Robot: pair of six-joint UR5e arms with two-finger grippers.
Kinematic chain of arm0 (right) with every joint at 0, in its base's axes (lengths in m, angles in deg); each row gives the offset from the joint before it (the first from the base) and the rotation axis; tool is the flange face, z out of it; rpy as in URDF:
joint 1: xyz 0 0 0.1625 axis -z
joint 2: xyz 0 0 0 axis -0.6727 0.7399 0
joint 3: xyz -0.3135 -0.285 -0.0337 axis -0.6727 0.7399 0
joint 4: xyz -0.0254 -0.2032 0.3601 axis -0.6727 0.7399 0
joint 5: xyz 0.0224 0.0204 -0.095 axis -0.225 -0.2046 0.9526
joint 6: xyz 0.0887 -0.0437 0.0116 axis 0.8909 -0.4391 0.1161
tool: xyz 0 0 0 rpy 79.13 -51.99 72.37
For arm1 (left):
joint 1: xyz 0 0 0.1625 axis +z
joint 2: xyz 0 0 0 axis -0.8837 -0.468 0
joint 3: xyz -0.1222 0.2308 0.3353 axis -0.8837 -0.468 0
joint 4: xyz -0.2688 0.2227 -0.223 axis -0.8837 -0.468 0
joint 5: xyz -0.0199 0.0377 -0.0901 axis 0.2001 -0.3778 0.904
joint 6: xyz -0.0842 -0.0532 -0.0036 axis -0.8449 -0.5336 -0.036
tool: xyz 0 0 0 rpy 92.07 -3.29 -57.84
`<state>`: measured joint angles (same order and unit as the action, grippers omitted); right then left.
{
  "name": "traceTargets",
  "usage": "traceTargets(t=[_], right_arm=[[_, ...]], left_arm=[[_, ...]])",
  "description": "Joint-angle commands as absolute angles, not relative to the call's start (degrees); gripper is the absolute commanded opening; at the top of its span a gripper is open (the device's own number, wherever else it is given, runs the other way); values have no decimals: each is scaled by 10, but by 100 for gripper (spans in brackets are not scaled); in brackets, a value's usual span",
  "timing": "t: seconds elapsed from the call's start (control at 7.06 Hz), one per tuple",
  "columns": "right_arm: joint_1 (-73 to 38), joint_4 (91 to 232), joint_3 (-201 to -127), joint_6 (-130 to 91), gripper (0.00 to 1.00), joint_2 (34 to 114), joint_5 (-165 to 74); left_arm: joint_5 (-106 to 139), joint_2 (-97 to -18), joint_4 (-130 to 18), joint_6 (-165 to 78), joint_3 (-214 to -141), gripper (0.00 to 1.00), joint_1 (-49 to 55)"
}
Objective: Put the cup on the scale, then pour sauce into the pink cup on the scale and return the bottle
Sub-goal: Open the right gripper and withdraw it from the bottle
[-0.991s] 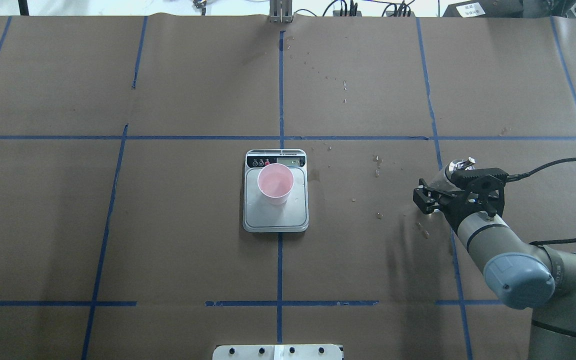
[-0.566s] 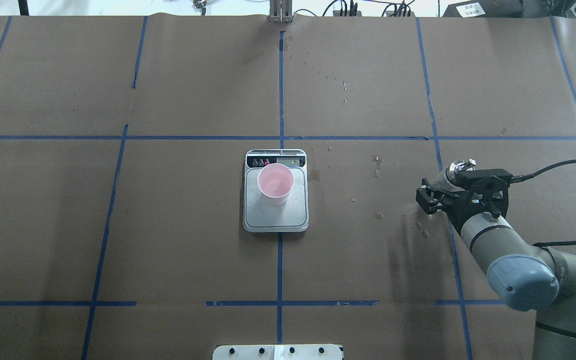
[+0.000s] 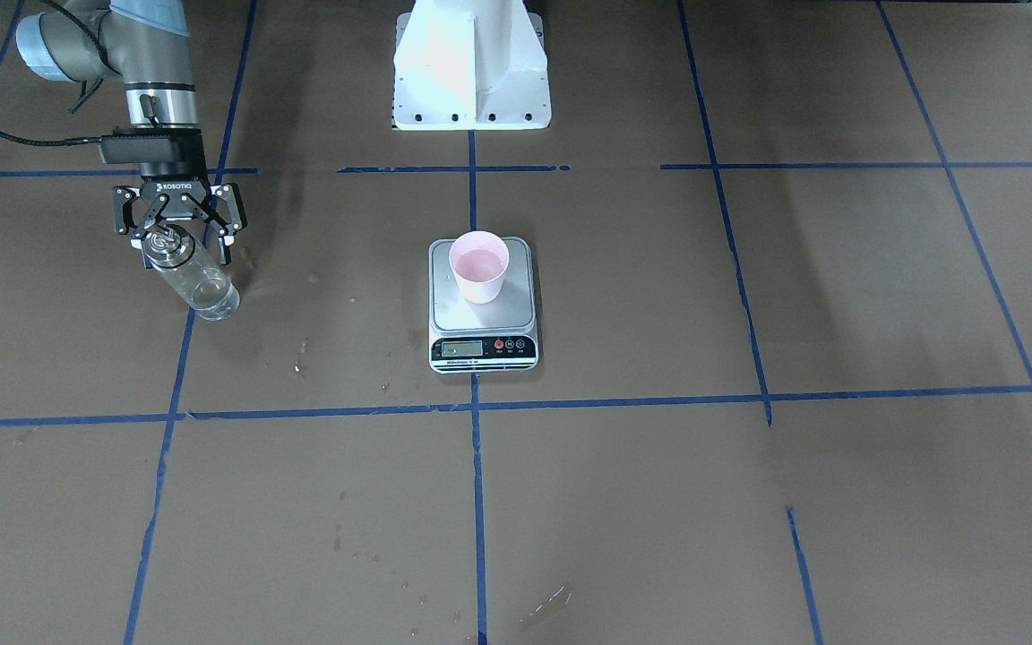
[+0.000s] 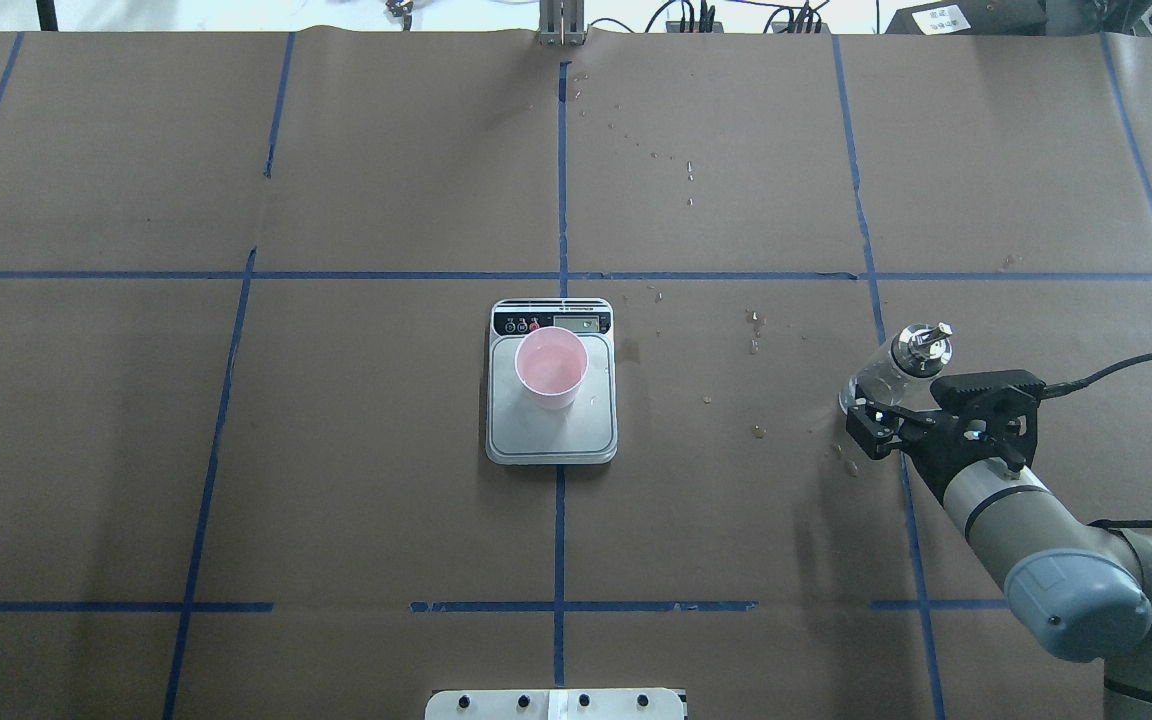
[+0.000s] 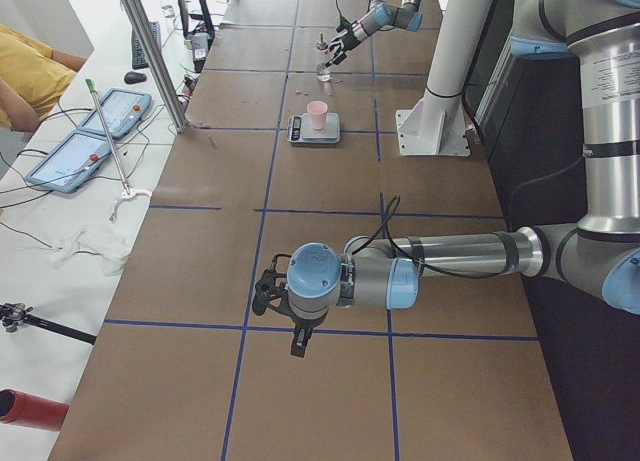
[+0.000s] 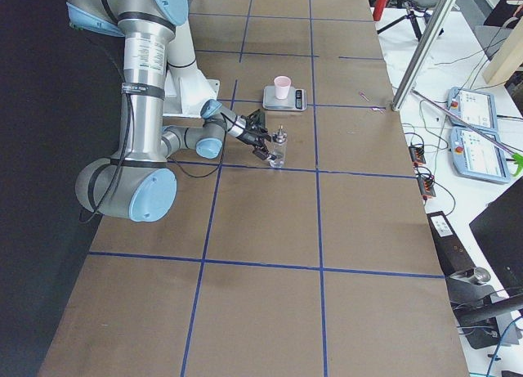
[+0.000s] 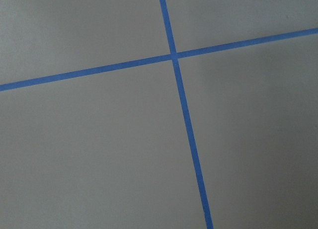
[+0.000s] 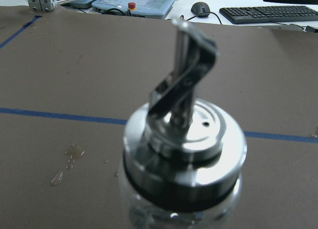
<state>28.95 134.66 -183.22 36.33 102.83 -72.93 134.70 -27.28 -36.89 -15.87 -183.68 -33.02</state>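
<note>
The pink cup (image 4: 551, 365) stands upright on the steel scale (image 4: 551, 438) at the table's middle. To the right, the clear glass bottle (image 4: 893, 368) stands upright on the brown paper by itself. Its silver spout cap (image 8: 184, 139) fills the right wrist view, and clear sauce shows low in the glass (image 3: 211, 296). My right gripper (image 4: 861, 428) is open, just on the robot's side of the bottle, with nothing between its fingers. My left gripper (image 5: 268, 293) hovers high over bare table far to the left. I cannot tell whether it is open or shut.
Small spilled droplets (image 4: 756, 330) dot the paper between the scale and the bottle. Blue tape lines (image 7: 186, 119) cross the table. The white robot base (image 3: 471, 63) stands behind the scale. Tablets (image 6: 474, 123) and a person's sleeve (image 5: 25, 76) lie beyond the far edge.
The right gripper has drawn back from the bottle toward the robot. The bottle has stayed standing in place. The cup and scale have not moved.
</note>
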Motion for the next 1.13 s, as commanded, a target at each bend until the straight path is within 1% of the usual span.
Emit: traceTargets(t=[0.0,0.14,0.42,0.57,0.71,0.85,0.99], right_arm=[[310,1338,-1832,368,100,1033,-716],[311,1329,-1833,367,100,1057,-719],[309,1180,-1832,311,100,1171,-761],[305,1115,-1823,267,100,1206,-777],[260,1081,-1808,224,100,1214,-830],[166,1056,-1790,175,100,1214,-938],[33,1046,-1760,89,100,1209,-1072]], left_arm=[[1346,-273,-369,-159,-1837,100,-330],[1347,-273,-369,-158,-1837,100,-331],[1347,-273,-369,-159,-1837,100,-330],[1348,-273,-369,-159,-1837,100,-330],[1348,-273,-369,-159,-1837,100,-331],[1348,-273,-369,-159,-1837,100,-330],[1349,-273,-369,-159,-1838,100,-330]])
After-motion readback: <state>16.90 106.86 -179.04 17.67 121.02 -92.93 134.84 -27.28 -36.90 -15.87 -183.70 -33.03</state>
